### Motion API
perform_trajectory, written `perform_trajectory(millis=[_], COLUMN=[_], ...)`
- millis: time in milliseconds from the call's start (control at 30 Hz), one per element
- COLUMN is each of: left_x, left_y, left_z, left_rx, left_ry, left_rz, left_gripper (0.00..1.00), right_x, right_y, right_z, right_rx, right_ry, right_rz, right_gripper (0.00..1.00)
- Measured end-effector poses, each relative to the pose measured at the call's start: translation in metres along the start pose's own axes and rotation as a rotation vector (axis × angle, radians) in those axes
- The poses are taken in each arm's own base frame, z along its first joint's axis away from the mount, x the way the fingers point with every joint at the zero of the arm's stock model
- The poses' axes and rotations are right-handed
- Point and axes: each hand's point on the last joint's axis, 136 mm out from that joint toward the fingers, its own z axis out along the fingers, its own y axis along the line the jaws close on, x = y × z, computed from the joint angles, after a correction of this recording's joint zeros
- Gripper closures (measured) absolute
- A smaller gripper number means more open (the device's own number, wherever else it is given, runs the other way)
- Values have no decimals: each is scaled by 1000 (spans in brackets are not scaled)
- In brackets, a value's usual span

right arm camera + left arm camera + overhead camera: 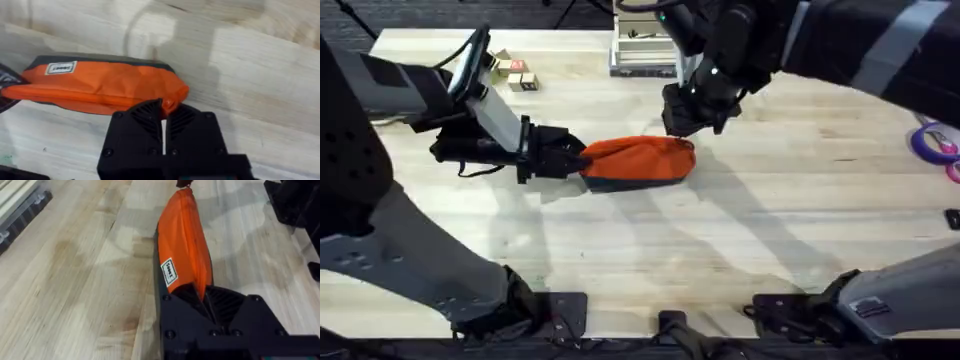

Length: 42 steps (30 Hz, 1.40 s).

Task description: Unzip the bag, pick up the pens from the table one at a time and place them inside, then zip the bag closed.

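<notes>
Here the small oblong orange fabric pouch (638,160) lies near the middle of the light wooden butcher-block table (750,240), with a gripper at each end. The left gripper (202,296) has its black fingers pinched on the pouch's near end, the orange cloth bunched between them. The right gripper (163,114) sits at the opposite end with its fingers drawn almost together on a small orange bit at the tip, which I take to be the zipper pull tab, though I cannot see it plainly.

The zipper looks closed along the ridge, so my reading is that the task is at a zipper step; which one I cannot tell.

The likely trouble: the tab is tiny and the fabric soft, so the right fingers could slip off it, or catch cloth with it and jam the slider. If the left grip loosens, the whole pouch would slide across the smooth wood with the pull instead of the zipper running. A tug at an angle might also lift or twist the bag.

The pouch is limp woven cloth, creased, tapering to both ends, with a dark grey underside and a small white label (169,271) sewn on its side. The tabletop is hard, planked, with visible grain. Purple-handled scissors (935,142) lie well apart at the right edge.
</notes>
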Motion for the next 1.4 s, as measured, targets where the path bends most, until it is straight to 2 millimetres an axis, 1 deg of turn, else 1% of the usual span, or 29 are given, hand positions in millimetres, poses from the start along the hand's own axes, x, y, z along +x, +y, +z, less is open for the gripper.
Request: perform_trajectory(millis=[133,300,433,733,867,1100,1267,1400], left_x=[0,0,0,1,2,2,2,2], left_y=[0,0,0,0,-1,-2,-2,-2], left_z=[0,0,0,0,0,1,2,2], left_rx=[-1,-1,-1,0,2,7,8,9], left_ry=[0,1,1,2,7,6,7,8], left_rz=[3,3,3,2,3,1,1,1], left_gripper=[958,958,958,958,958,958,958,958], right_x=[-1,7,11,18,25,38,37,35], right_y=[-9,-29,-36,-42,-47,-59,-60,-60], right_z=[2,13,18,25,33,47,45,37], right_rx=[6,31,35,34,40,22,14,5], right_ry=[7,45,66,85,97,127,119,91], right_rz=[25,64,84,99,110,182,190,191], right_gripper=[968,968,967,967,967,967,967,967])
